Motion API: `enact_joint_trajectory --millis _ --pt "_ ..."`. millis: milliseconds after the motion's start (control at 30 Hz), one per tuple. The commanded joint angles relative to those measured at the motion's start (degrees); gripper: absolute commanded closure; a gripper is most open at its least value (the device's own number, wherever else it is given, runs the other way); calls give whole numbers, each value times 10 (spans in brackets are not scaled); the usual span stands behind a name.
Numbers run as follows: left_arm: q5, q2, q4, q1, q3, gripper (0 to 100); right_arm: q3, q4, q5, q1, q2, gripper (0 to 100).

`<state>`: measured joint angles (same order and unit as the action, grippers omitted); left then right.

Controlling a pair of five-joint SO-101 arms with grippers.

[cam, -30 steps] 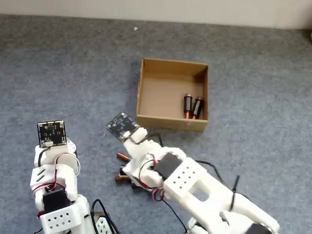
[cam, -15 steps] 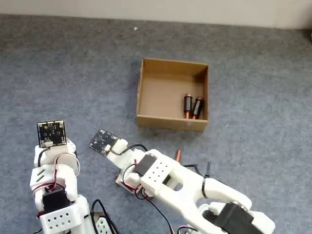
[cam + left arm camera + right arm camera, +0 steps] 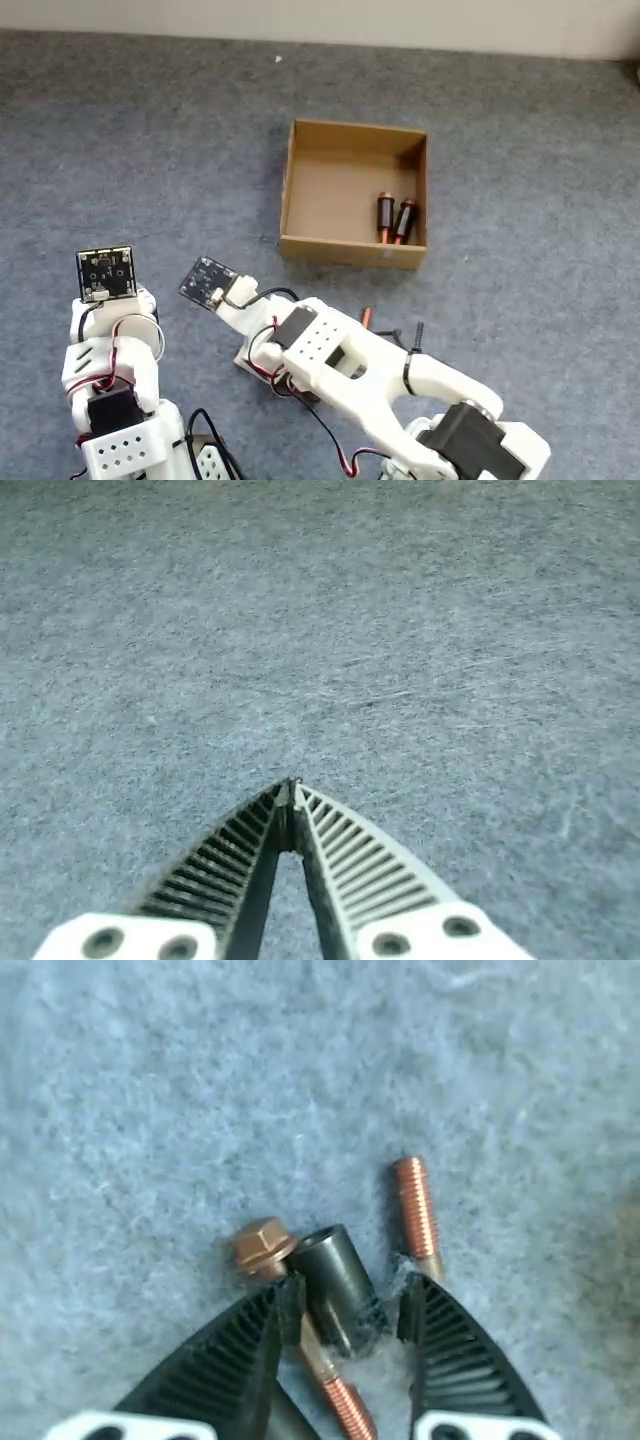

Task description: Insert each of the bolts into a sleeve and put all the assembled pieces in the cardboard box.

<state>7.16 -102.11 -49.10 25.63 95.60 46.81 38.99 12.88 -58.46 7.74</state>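
Note:
Over the grey carpet, my right gripper (image 3: 350, 1307) is open, its fingers on either side of a black sleeve (image 3: 340, 1288). A copper hex-head bolt (image 3: 262, 1248) lies against the sleeve, its shaft running under my left finger. A second bolt's threaded end (image 3: 415, 1215) lies just past the other finger. In the high view my right arm (image 3: 330, 355) covers these parts, and one copper bolt (image 3: 366, 317) shows beside it. The cardboard box (image 3: 300, 180) holds two assembled pieces (image 3: 394, 219). My left gripper (image 3: 291, 790) is shut on nothing, over bare carpet.
My left arm (image 3: 110, 370) stands at the lower left, apart from the parts. The box sits beyond my right arm, a short way off. Open carpet lies all around the box and to the left.
My right arm has swung left and lowered over the loose bolts and sleeve, hiding them in the high view. One bolt beside it has come into sight. My left arm has not moved.

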Motion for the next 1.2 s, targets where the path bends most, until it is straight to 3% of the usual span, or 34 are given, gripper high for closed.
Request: enact_joint_trajectory --millis 0,267,467,733,1167 --pt "9 -6 13 3 -3 993 1 -4 18 8 -38 837" --pt "9 -6 13 3 -2 993 1 -4 20 32 -42 996" --pt "9 -6 13 3 -1 993 1 0 20 80 -42 954" --pt "9 -6 13 3 -1 993 -59 141 20 87 -44 920" --pt "9 -6 13 3 0 993 -69 146 20 87 -44 918"
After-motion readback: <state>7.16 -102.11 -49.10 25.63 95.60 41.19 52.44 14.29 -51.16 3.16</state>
